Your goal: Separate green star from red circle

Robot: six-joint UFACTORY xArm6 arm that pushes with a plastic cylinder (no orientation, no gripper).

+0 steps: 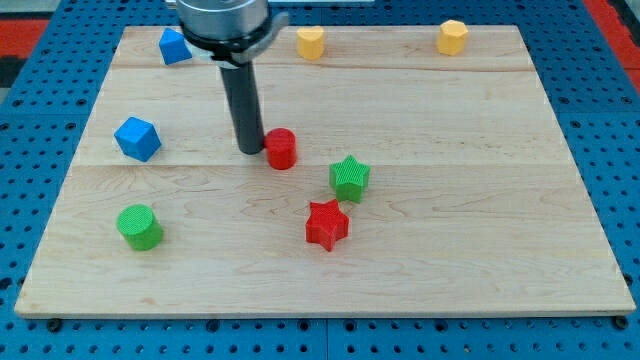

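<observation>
A lab bench: wooden board [420, 280] on blue pegboard [40, 150].

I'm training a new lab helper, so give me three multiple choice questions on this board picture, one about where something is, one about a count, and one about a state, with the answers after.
1. Where is my tip relative to the red circle?
A. Close at its left in the view
B. Far off at the view's bottom right
C. Beside the green cylinder

2. How many yellow blocks are on the board?
A. One
B. Two
C. Four

3. How do the green star and the red circle stand to each other?
A. Stacked
B. Pressed together
C. Apart, with bare wood between

Answers:
1. A, as the rod's lower end sits right at the circle's left side in the view; whether it touches cannot be told.
2. B, as one yellow block and another yellow block lie along the view's top.
3. C, as a strip of board shows between them.
</observation>
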